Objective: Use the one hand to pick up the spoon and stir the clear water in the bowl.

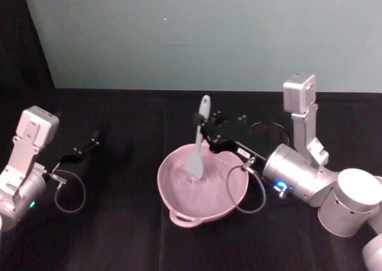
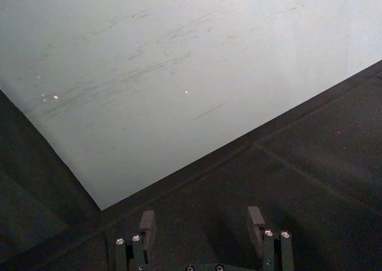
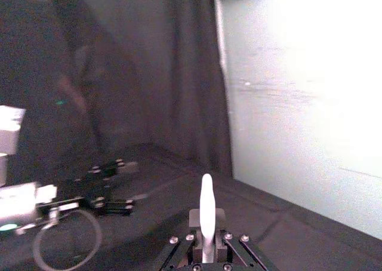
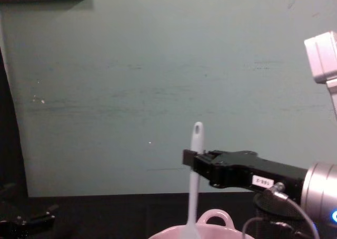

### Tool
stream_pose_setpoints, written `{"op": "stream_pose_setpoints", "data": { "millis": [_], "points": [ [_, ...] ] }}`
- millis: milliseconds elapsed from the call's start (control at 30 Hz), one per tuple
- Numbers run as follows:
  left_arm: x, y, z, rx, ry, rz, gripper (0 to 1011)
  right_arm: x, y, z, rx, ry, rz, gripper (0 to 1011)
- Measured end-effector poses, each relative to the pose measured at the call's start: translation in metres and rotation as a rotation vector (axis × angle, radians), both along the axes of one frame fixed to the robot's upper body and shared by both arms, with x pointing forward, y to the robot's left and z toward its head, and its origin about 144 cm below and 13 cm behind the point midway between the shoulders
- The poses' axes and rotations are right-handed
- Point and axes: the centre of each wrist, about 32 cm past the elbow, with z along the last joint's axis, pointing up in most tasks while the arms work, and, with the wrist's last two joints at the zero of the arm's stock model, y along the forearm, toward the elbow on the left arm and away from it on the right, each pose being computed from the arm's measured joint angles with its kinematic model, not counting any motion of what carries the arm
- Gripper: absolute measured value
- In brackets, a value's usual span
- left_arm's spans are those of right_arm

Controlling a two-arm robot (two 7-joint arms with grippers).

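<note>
White plastic spoon (image 1: pixel 197 141) is standing nearly upright in the pink bowl (image 1: pixel 162 187), its blade dipping into the water near the centre and its handle tip pointing to 12 o'clock. Clamping the handle at mid-length, the right gripper (image 1: pixel 206 134) is reaching in level from 3 o'clock over the rim. At 9 o'clock, well apart, the left gripper (image 1: pixel 89 144) is showing its jaws spread and holding nothing. Black cloth (image 1: pixel 107 235) is carrying the bowl before a pale teal wall (image 1: pixel 179 38). Bare cloth is lying open around the bowl at 6 and 9 o'clock.
</note>
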Motion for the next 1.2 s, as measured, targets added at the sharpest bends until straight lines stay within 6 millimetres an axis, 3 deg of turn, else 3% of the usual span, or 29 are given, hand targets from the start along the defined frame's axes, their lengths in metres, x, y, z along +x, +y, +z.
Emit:
{"op": "stream_pose_setpoints", "data": {
  "millis": [533,900,1200],
  "points": [
    [0.000,0.000,0.000,0.000,0.000,0.000,1005,-0.007,-0.029,0.005,-0.039,-0.036,-0.100,112],
    [0.000,0.000,0.000,0.000,0.000,0.000,1005,-0.026,-0.010,0.009,-0.074,-0.055,-0.002,112],
    [0.000,0.000,0.000,0.000,0.000,0.000,1005,-0.027,0.008,0.007,-0.044,-0.055,0.046,112]
  ]
}}
